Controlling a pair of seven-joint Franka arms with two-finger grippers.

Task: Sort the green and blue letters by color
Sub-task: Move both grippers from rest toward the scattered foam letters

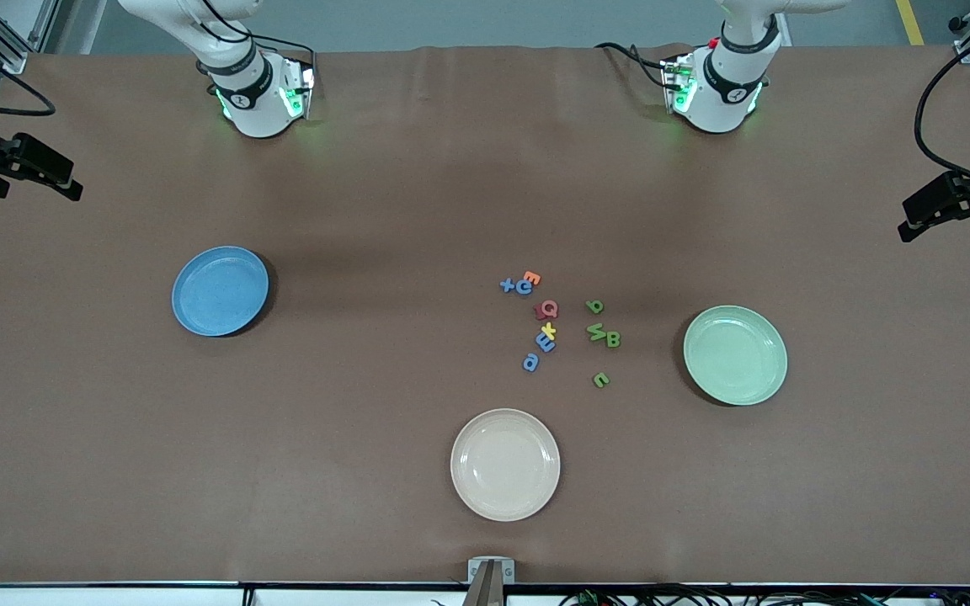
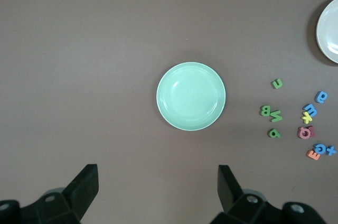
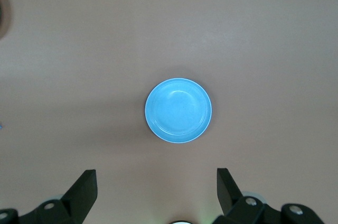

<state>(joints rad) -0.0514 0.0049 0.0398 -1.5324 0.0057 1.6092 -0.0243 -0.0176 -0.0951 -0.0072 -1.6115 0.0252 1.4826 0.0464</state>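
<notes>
Small foam letters lie in a loose cluster mid-table. The blue letters (image 1: pixel 523 287) (image 2: pixel 310 110) lie toward the right arm's end of the cluster. The green letters (image 1: pixel 595 331) (image 2: pixel 276 116) lie nearer the pale green plate (image 1: pixel 735 354) (image 2: pixel 190 96). A blue plate (image 1: pixel 220 290) (image 3: pixel 178 110) stands apart toward the right arm's end of the table. My left gripper (image 2: pixel 158 174) hangs high over the table by the green plate, open and holding nothing. My right gripper (image 3: pixel 156 176) hangs high by the blue plate, also open. Both grippers show in the front view.
An orange letter (image 1: pixel 532 277), a red one (image 1: pixel 546 310) and a yellow one (image 1: pixel 549 328) lie among the blue letters. A cream plate (image 1: pixel 505 464) (image 2: pixel 330 28) stands nearest the front camera. My black grippers (image 1: pixel 956 202) jut in at both ends of the table.
</notes>
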